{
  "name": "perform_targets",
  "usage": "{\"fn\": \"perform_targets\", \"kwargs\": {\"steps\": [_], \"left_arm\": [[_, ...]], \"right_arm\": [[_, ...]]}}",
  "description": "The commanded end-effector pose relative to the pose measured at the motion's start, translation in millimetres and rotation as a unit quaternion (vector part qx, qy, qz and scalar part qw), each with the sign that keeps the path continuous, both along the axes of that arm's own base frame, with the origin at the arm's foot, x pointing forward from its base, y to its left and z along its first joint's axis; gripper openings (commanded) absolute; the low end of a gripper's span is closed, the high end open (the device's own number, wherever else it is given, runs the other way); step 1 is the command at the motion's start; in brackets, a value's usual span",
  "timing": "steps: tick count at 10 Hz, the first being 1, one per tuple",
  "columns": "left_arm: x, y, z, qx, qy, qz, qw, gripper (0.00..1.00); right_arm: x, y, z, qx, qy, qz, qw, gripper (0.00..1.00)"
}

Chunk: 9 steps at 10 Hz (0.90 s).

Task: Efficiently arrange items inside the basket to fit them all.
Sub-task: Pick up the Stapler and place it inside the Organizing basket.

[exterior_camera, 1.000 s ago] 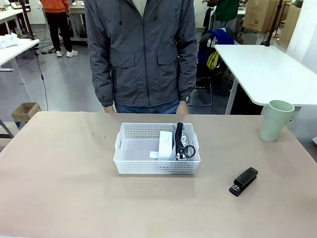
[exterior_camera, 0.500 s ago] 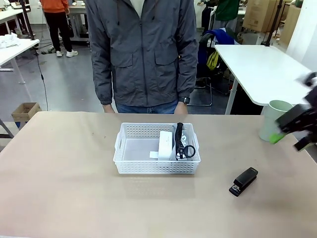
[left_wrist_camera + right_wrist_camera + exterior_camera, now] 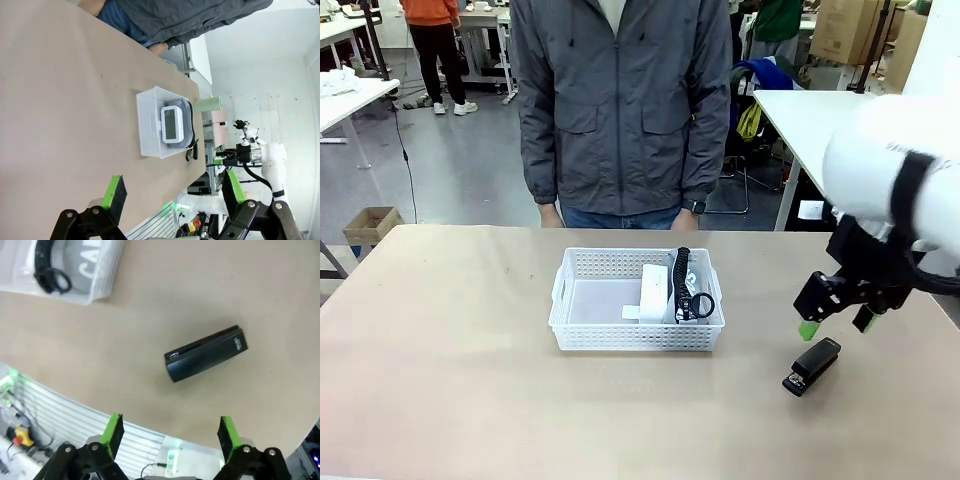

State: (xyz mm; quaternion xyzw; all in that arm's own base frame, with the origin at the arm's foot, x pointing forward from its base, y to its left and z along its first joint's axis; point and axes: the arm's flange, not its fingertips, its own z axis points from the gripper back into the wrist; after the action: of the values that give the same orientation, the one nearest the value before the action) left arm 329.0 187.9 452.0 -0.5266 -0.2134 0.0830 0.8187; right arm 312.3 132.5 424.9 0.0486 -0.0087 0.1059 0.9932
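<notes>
One rigid, likely weighty black stapler lies near-right on the beige counter; the right hand hovers above, wide open, empty. Best pinched across its long sides.

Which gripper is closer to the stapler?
Right. The right gripper hovers open just above the stapler; the left gripper is far off, beyond the basket.

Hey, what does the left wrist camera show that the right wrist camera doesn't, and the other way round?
Left wrist: the white box beside the pouch in the basket, the green cup, the person's jacket. Right wrist: the white letters on the pouch. Both: the black stapler on the table, the basket and the grey pouch with its black strap.
</notes>
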Motion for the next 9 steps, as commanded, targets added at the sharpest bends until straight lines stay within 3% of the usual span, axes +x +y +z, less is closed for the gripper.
{"fn": "perform_targets", "kwargs": {"steps": [1,4,5,9], "left_arm": [[-1,-1,3,-0.010,-0.007,0.003,1.000,1.00],[-1,-1,3,-0.010,-0.007,0.003,1.000,1.00],[-1,-1,3,-0.010,-0.007,0.003,1.000,1.00],[-1,-1,3,-0.010,-0.007,0.003,1.000,1.00]], "right_arm": [[-37,-26,-38,-0.016,-0.032,-0.039,0.999,1.00],[-28,-43,-33,-0.032,-0.076,-0.110,0.991,1.00],[11,-11,1,-0.024,-0.039,-0.049,0.998,1.00],[11,-11,1,-0.024,-0.039,-0.049,0.998,1.00]]}}
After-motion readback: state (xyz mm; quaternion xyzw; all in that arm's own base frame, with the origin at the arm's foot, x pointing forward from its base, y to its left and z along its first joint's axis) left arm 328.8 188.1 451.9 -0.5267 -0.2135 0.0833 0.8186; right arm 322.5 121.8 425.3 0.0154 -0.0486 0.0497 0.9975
